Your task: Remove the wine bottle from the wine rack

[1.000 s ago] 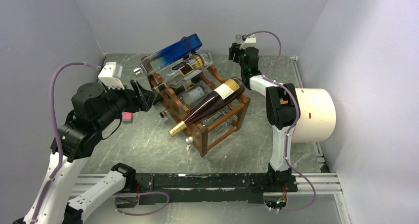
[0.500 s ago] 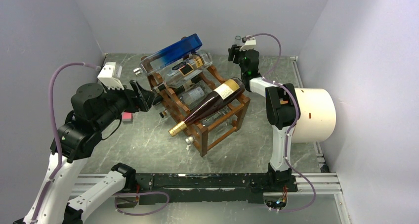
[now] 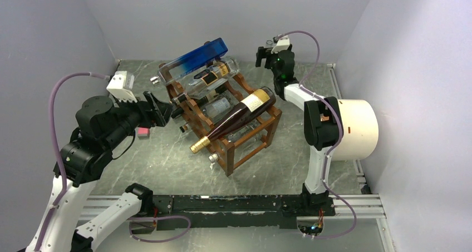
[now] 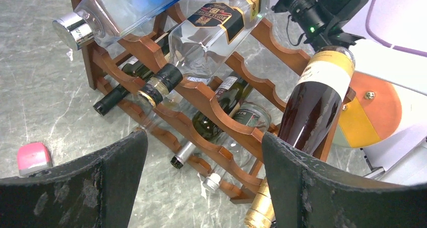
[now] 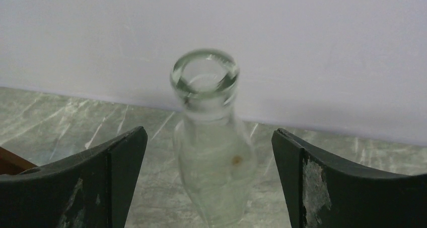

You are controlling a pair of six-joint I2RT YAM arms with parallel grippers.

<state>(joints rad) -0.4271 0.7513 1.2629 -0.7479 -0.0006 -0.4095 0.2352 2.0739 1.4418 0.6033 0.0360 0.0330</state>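
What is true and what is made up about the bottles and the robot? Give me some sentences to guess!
1. The dark red bottle lies on the wine rack. True.
2. The left pincer is holding a bottle. False: it is open and holds nothing.
3. A small pink block lies on the table beside the rack. True.
4. The clear glass bottle between the fingers of the right pincer has a cap on. False: its mouth is open.
5. The blue bottle lies at the bottom of the rack. False: it lies on top.
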